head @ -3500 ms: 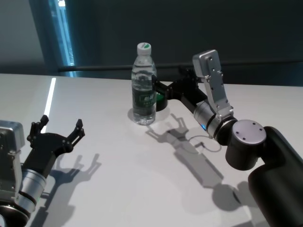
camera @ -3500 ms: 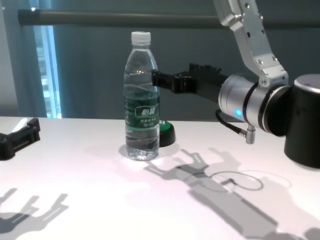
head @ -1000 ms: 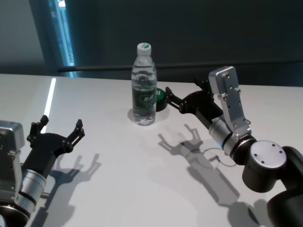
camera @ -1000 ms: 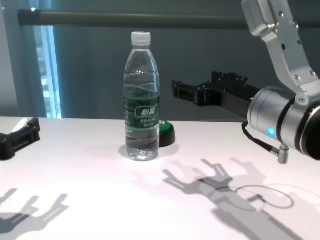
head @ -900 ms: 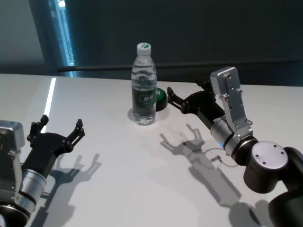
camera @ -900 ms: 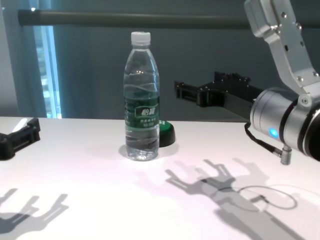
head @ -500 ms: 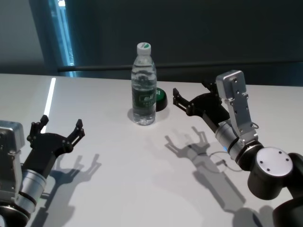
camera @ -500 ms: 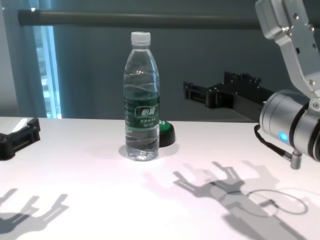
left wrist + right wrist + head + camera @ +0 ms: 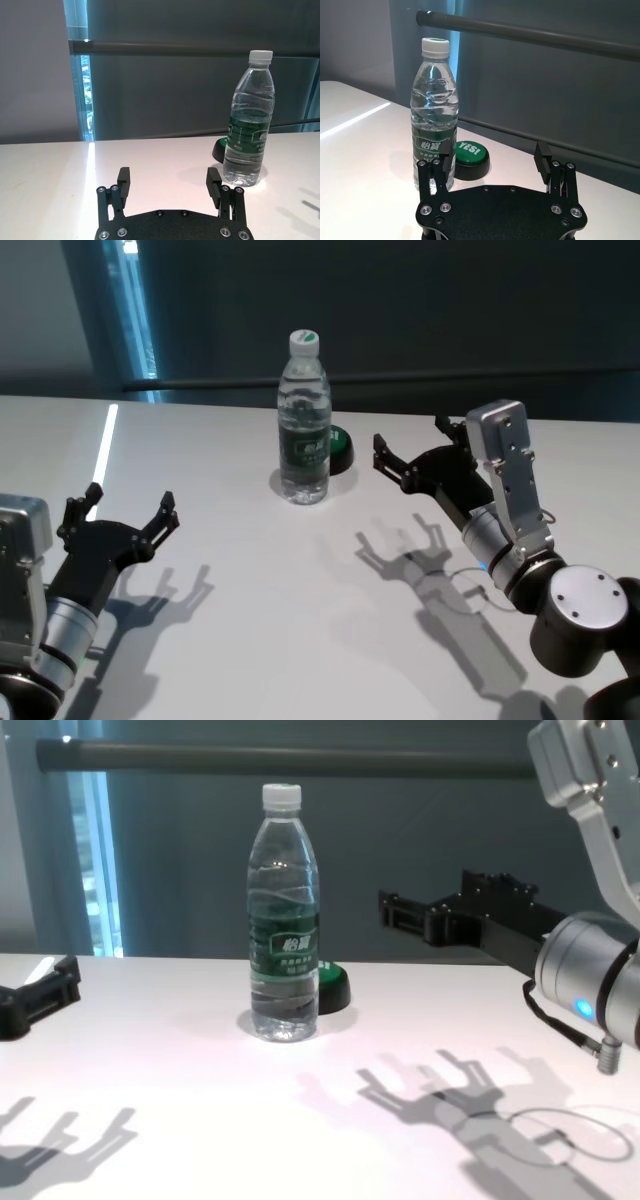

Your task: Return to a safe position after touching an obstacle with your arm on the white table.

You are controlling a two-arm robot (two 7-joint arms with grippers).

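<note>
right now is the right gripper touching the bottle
No, in the chest view the right gripper hangs open, apart from the upright bottle.

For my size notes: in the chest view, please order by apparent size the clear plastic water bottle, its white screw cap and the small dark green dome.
1. Clear plastic water bottle
2. Small dark green dome, partly hidden behind the bottle
3. White screw cap

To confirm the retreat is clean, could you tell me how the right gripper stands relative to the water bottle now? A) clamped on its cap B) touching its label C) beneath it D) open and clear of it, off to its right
D: the right gripper hangs open with white table showing between it and the upright water bottle.
</note>
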